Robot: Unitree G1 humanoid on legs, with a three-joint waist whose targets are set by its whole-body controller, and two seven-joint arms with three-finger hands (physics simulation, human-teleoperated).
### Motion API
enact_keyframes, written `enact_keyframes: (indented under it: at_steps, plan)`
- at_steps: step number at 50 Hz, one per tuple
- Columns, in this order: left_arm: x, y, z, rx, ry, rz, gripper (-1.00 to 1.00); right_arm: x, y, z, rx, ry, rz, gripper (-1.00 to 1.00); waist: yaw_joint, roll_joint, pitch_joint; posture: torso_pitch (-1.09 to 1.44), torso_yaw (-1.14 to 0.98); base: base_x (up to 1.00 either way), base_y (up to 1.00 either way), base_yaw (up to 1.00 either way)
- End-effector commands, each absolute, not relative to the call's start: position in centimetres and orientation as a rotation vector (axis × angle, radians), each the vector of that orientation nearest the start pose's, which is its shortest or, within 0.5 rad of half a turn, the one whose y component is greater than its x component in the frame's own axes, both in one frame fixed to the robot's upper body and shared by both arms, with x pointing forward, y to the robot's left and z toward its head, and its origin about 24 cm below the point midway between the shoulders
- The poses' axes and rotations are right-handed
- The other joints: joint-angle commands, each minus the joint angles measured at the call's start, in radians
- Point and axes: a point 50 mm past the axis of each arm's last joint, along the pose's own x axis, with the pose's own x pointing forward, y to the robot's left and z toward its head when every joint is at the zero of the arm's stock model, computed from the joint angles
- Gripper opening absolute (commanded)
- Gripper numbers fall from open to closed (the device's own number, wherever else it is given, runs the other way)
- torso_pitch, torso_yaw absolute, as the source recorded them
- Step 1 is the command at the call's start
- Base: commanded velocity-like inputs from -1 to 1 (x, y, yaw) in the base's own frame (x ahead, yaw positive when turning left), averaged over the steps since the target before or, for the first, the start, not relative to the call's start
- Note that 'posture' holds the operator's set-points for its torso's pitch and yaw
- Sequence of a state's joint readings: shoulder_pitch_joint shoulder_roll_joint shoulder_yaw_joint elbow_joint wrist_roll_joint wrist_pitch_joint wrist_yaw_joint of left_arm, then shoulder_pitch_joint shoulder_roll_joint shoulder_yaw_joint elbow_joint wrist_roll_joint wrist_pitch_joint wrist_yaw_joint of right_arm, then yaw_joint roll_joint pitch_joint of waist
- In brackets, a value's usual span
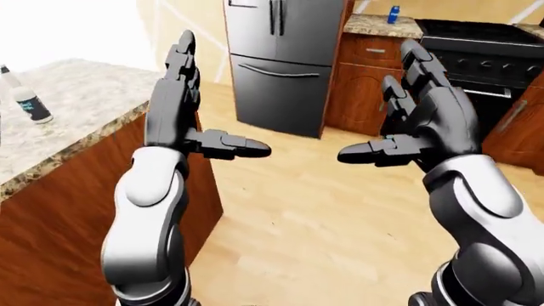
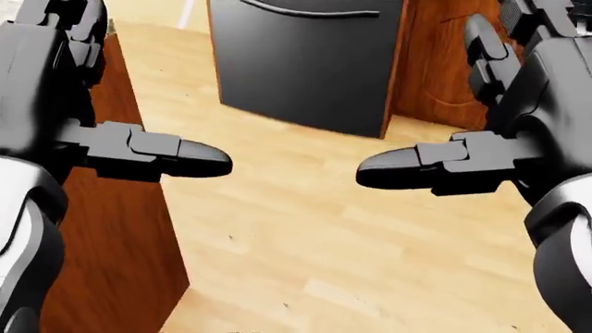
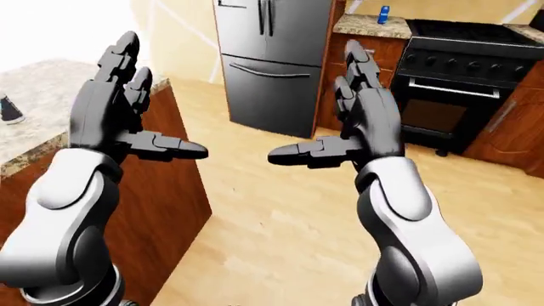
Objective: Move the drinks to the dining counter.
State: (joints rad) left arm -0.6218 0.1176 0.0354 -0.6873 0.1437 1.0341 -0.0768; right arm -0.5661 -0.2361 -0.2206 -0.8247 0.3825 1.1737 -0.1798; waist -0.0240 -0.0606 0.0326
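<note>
Granite counter bears the bottle, left of both spread, empty hands.

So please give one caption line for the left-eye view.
Both hands, left and right, open and empty above the floor, facing the fridge.
</note>
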Motion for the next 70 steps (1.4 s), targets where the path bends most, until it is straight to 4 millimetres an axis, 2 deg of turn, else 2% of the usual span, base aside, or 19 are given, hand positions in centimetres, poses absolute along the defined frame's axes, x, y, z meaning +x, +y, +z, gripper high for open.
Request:
enact_keyframes:
  at_steps: [1, 2, 5, 11, 14, 18, 26, 28, 29, 37, 39, 42, 45, 48, 54, 58, 60, 67, 70]
  plan:
    - [26.6, 13.7, 26.4, 0.191, -0.331, -0.024, 1.00, 24.5, -15.9, 26.1, -0.018, -0.281, 0.039, 1.00, 0.005, -0.010, -0.018, 0.00, 0.00, 0.00, 0.00, -1.00]
    - [26.6, 13.7, 26.3, 0.191, -0.330, -0.025, 1.00, 24.4, -15.9, 26.1, -0.023, -0.284, 0.044, 1.00, 0.030, -0.005, -0.006, 0.00, 0.00, 0.00, -1.00, 0.00]
    - [26.6, 13.7, 26.2, 0.191, -0.329, -0.025, 1.00, 24.5, -16.0, 26.2, -0.030, -0.290, 0.040, 1.00, 0.030, 0.156, 0.050, 0.00, 0.00, 0.00, -1.00, 0.00]
    - [26.6, 13.7, 26.1, 0.189, -0.327, -0.027, 1.00, 24.6, -16.3, 26.3, 0.003, -0.290, 0.016, 1.00, 0.021, 0.124, -0.001, 0.00, 0.00, 0.00, -0.83, -0.17]
    - [26.6, 13.7, 26.1, 0.190, -0.327, -0.027, 1.00, 24.4, -16.2, 26.3, 0.000, -0.291, 0.021, 1.00, 0.009, -0.081, 0.006, 0.00, 0.00, 0.00, 0.00, -1.00]
    - [26.6, 13.7, 26.1, 0.190, -0.326, -0.026, 1.00, 24.5, -16.3, 26.2, -0.002, -0.293, 0.021, 1.00, -0.014, 0.006, -0.024, 0.00, 0.00, 0.00, 0.00, -1.00]
    - [26.4, 13.8, 26.2, 0.191, -0.326, -0.025, 1.00, 24.4, -16.1, 26.2, -0.005, -0.293, 0.025, 1.00, 0.004, 0.120, 0.023, 0.00, 0.00, 0.00, 0.00, -1.00]
    - [26.4, 13.8, 26.2, 0.191, -0.326, -0.025, 1.00, 24.4, -16.1, 26.2, -0.006, -0.294, 0.025, 1.00, 0.015, 0.192, 0.001, 0.00, 0.00, 0.00, 0.00, -1.00]
    - [26.4, 13.8, 26.2, 0.191, -0.326, -0.025, 1.00, 24.4, -16.1, 26.2, -0.007, -0.294, 0.025, 1.00, 0.016, 0.150, 0.018, 0.00, 0.00, 0.00, 0.00, -1.00]
    - [26.7, 13.7, 25.9, 0.192, -0.325, -0.030, 1.00, 24.6, -16.0, 26.1, -0.021, -0.289, 0.027, 1.00, 0.045, 0.063, -0.004, 0.00, 0.00, 0.00, 0.00, -0.73]
    - [26.7, 13.7, 25.9, 0.193, -0.325, -0.030, 1.00, 24.6, -15.9, 26.0, -0.035, -0.290, 0.024, 1.00, 0.047, -0.002, -0.012, 0.00, 0.00, 0.00, 0.00, 0.00]
    - [26.7, 13.7, 26.0, 0.193, -0.326, -0.031, 1.00, 24.6, -15.8, 25.9, -0.049, -0.289, 0.032, 1.00, 0.050, 0.013, -0.018, 0.00, 0.00, 0.03, -0.19, 0.00]
    - [26.7, 13.6, 26.1, 0.192, -0.328, -0.031, 1.00, 24.7, -15.9, 25.9, -0.051, -0.291, 0.031, 1.00, 0.019, 0.093, 0.051, 0.00, 0.00, 0.23, -1.00, 0.00]
    - [26.6, 13.6, 26.2, 0.192, -0.329, -0.032, 1.00, 24.6, -15.8, 26.0, -0.055, -0.291, 0.034, 1.00, 0.020, 0.105, 0.006, 0.00, 0.00, 0.32, -1.00, 0.00]
    - [26.6, 13.6, 26.1, 0.193, -0.330, -0.033, 1.00, 24.6, -15.7, 26.0, -0.062, -0.294, 0.040, 1.00, 0.054, 0.068, -0.001, 0.00, 0.00, 0.33, -1.00, 0.00]
    - [26.5, 13.7, 26.2, 0.194, -0.330, -0.034, 1.00, 24.6, -15.5, 26.2, -0.073, -0.298, 0.047, 1.00, 0.077, -0.047, -0.011, 0.00, 0.00, 0.67, -0.88, 0.00]
    - [26.5, 13.7, 26.1, 0.194, -0.329, -0.033, 1.00, 24.7, -15.4, 26.2, -0.074, -0.299, 0.050, 1.00, 0.081, -0.010, 0.025, 0.00, 0.00, 0.80, -0.75, 0.00]
    - [26.4, 13.9, 26.6, 0.197, -0.335, -0.030, 1.00, 24.4, -15.2, 26.6, -0.059, -0.310, 0.064, 1.00, 0.088, 0.036, 0.030, 0.00, 0.00, 0.84, -0.57, 0.00]
    - [26.4, 13.9, 26.8, 0.198, -0.338, -0.030, 1.00, 24.5, -15.1, 26.7, -0.049, -0.315, 0.063, 1.00, 0.107, -0.031, 0.017, 0.00, 0.00, 0.53, 0.00, 0.79]
